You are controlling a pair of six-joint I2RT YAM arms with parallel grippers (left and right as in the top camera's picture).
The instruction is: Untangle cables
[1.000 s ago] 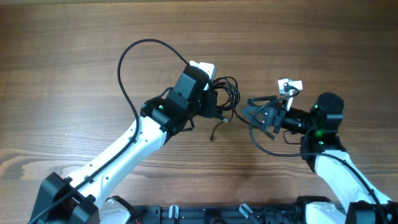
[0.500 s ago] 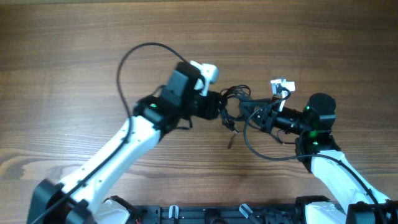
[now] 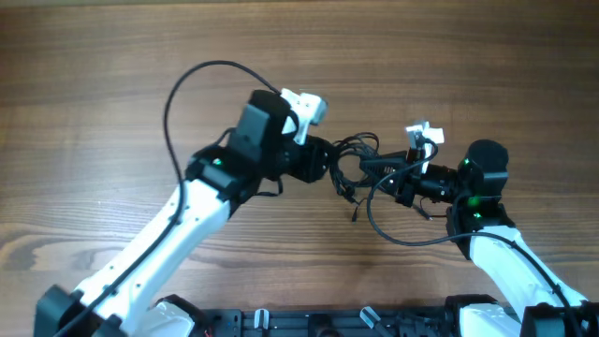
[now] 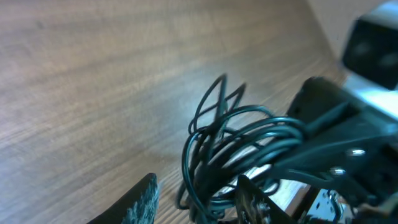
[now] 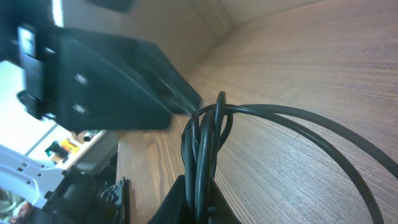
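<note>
Overhead, the 2 arms meet nose to nose near the middle of the table (image 3: 112, 56), with the cables (image 3: 354, 154) bunched as a small knot of coils between them, seemingly raised a little off the wood so the strands can hang apart. The right gripper (image 3: 386, 173) is pinched on the cables: in the right wrist view several cords run straight down between its fingers (image 5: 177, 208), which looks meant to anchor 1 side of the knot. The left gripper (image 3: 323, 161) faces it from the other side. In the left wrist view its fingers (image 4: 142, 198) stand spread, the lower coils lie between them, and a strip of wood shows beside 1 finger, so it does not appear to be clamping anything and seems placed to take a fresh hold. 1 plug end (image 3: 354, 215) dangles toward the near side below the knot, and a longer loop (image 3: 398, 234) sags beside the right arm. I cannot tell whether that loop is a task cord or the arm's own wire. Room for pulling apart looks best to the left and toward the far side, where bare wood runs to the frame's edge. The near side is crowded by both forearms, and the 2 grippers are nearly touching, so any spreading pull probably has to go sideways.
</note>
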